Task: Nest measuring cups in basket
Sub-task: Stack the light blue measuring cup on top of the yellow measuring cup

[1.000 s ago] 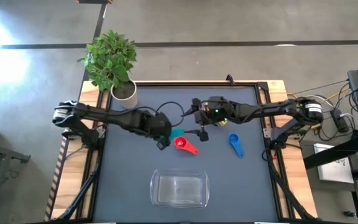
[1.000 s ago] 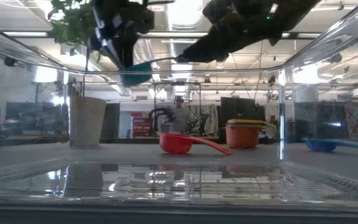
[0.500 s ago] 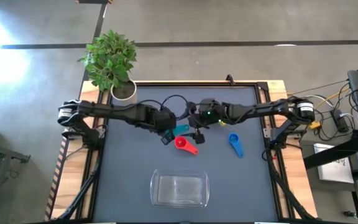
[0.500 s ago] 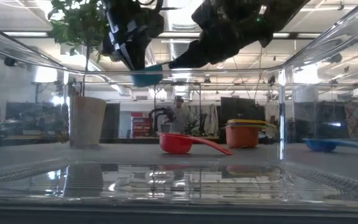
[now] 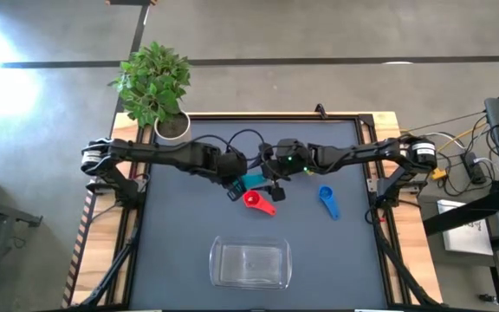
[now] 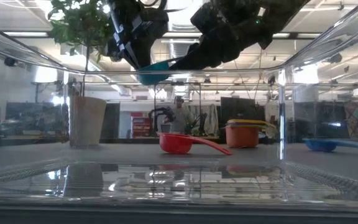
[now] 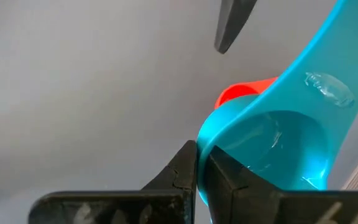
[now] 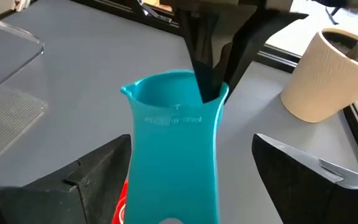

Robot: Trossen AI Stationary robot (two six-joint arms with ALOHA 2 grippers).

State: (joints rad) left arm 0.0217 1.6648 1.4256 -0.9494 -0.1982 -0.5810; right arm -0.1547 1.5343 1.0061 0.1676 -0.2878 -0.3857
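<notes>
1. Both arms reach in over the middle of the table (image 5: 180, 260). The left gripper (image 5: 234, 185) meets the right gripper (image 5: 273, 184) at the teal measuring cup (image 5: 251, 180), which hangs in the air between them.
2. The left gripper's fingers (image 7: 188, 171) are clamped on the teal cup's rim. The right wrist view shows the right gripper's fingers (image 8: 98, 168) spread wide on either side of the cup's handle, not touching it.
3. A red measuring cup (image 5: 258, 201) lies on the table just below the teal one, and a blue measuring cup (image 5: 327, 199) lies further to the right.
4. The clear basket (image 5: 249, 263) sits empty at the near edge, well apart from both grippers.
5. A potted plant (image 5: 156, 87) stands at the far left corner.
6. Only the low view shows an orange measuring cup (image 6: 242, 135) with a yellow measuring cup (image 6: 247, 122) nested in it; the right arm hides them from above.
</notes>
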